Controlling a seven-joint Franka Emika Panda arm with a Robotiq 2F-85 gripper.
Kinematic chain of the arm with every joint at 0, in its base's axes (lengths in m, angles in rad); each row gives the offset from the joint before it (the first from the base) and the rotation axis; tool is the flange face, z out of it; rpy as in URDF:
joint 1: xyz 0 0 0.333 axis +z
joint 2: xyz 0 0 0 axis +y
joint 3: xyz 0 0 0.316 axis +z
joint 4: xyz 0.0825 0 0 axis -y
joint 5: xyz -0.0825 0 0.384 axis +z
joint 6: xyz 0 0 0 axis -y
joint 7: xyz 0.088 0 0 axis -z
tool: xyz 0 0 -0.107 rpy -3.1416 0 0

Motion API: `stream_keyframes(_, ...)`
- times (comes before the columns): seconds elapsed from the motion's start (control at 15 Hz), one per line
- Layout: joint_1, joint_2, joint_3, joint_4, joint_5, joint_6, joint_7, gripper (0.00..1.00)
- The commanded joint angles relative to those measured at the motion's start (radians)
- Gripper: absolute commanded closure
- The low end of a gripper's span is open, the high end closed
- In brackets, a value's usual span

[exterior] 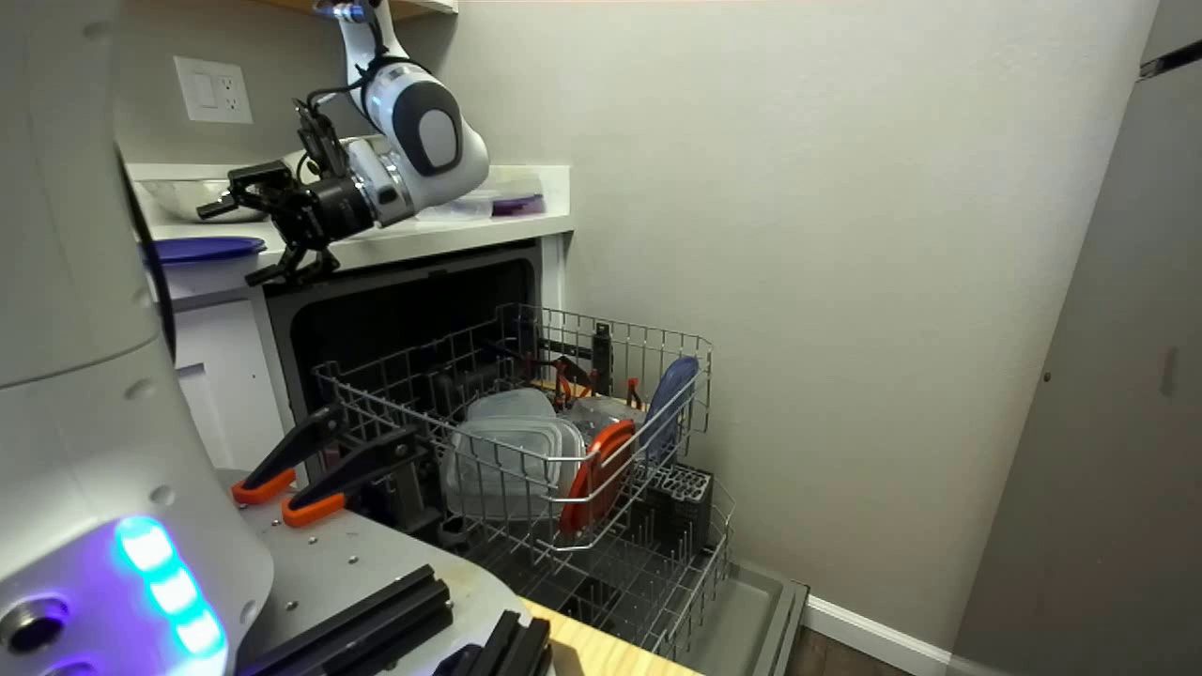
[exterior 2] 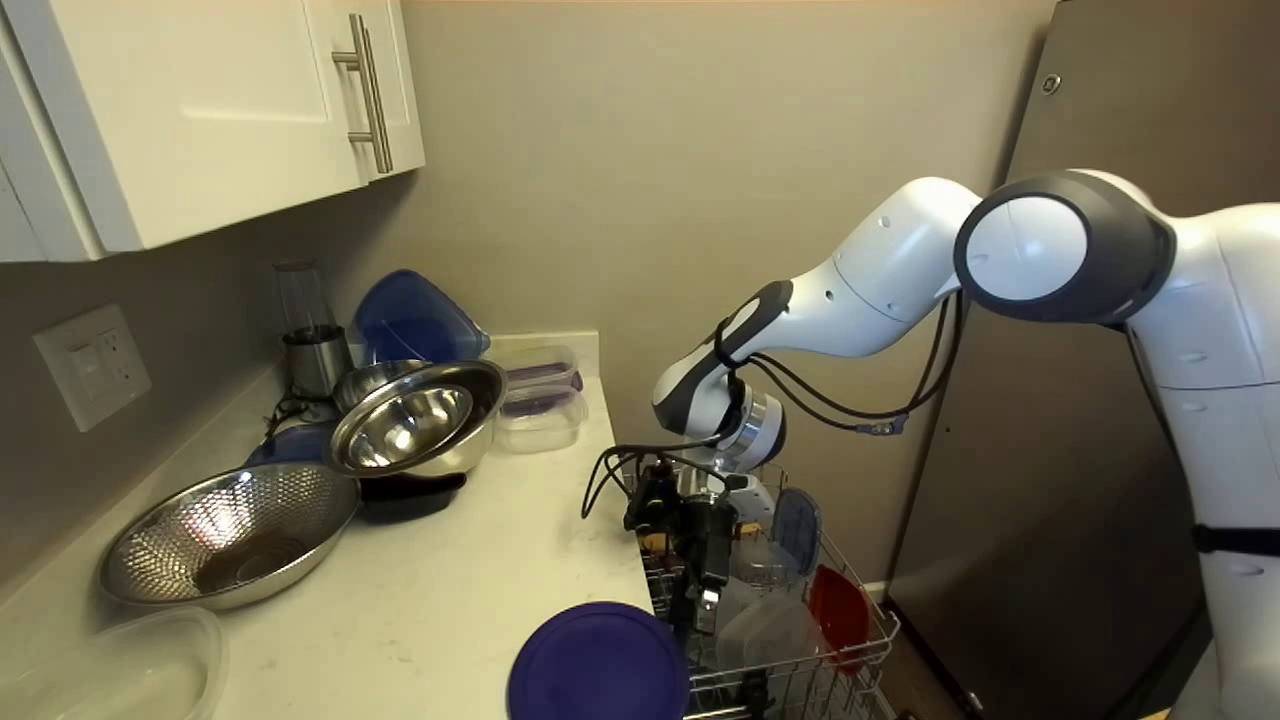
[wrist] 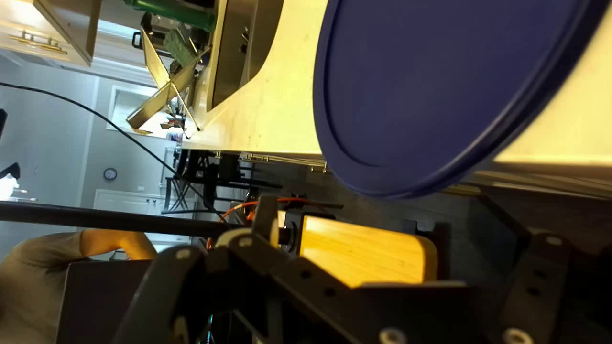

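The black two-fingered gripper stands with its jaws spread wide and has nothing between them that shows. The work seems to be at a point before any grip: the round, flat, deep purple-blue plastic lid is not yet seized and sits, unlifted, on a pale plastic tub by the edge of the white bench. Already resting in the pulled-out grey wire dishwasher rack, below the gripper, are clear plastic containers, a red plastic piece and an upright blue plastic lid. The purple-blue lid is the nearest thing to the gripper: in an exterior view it lies just beside it, on the bench side, and in the wrist view it shows apart from the black finger linkage, with no contact visible. Farther across the bench from the gripper, beyond that lid, are shiny stainless steel bowls and a perforated steel colander.
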Motion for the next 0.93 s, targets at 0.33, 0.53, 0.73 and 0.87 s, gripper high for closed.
stream_keyframes(0.33,0.013,0.018,-0.004,0.037,0.038,0.029,0.12,0.0)
stream_keyframes(0.53,0.011,0.014,-0.008,0.025,0.08,0.062,0.172,0.0)
stream_keyframes(0.73,0.019,0.007,-0.018,0.007,0.093,0.09,0.232,0.0)
stream_keyframes(0.87,0.019,0.007,-0.019,0.003,0.083,0.113,0.266,0.26)
